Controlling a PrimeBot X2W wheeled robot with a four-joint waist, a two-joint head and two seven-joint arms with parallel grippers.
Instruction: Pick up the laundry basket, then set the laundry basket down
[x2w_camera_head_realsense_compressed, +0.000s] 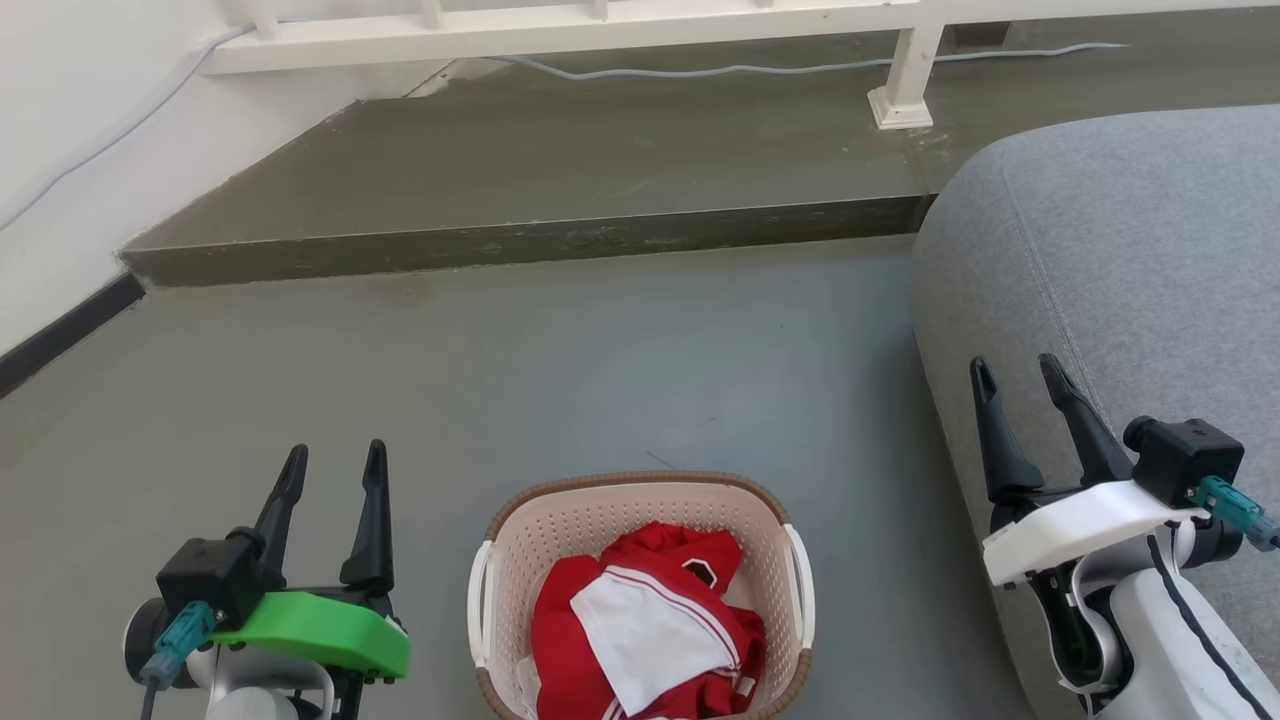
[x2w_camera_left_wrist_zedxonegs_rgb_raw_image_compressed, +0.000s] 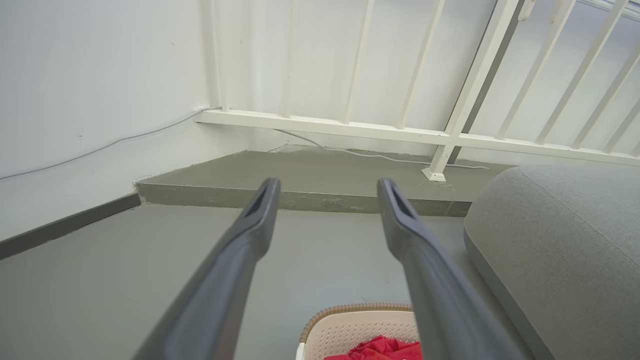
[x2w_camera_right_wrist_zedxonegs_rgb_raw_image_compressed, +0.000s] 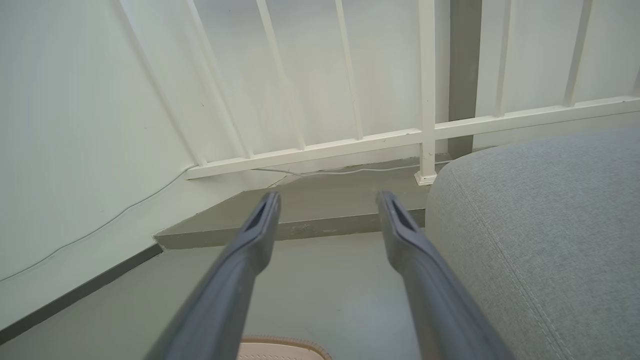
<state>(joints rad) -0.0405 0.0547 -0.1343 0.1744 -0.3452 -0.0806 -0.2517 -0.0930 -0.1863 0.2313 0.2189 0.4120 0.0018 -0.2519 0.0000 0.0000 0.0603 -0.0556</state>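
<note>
The cream, perforated laundry basket (x2w_camera_head_realsense_compressed: 600, 520), brown-rimmed with white side handles, holds red-and-white clothing (x2w_camera_head_realsense_compressed: 640, 620), while left pincer (x2w_camera_head_realsense_compressed: 336, 452) and right pincer (x2w_camera_head_realsense_compressed: 1014, 365) stand parted, empty.

The left gripper (x2w_camera_head_realsense_compressed: 336, 448) hangs left of the laundry basket (x2w_camera_head_realsense_compressed: 640, 481), fingers parted and empty; the right gripper (x2w_camera_head_realsense_compressed: 1013, 363) hangs right of it, fingers likewise spread

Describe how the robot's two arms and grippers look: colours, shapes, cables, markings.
The left gripper has two long, tapering black jaws on a bright green curved bracket; a black boxy module beside it carries a teal connector with a grey cable. The right gripper has the same black jaws, module and teal connector, but a white bracket. Its white forearm bears a thin dark stripe.
</note>
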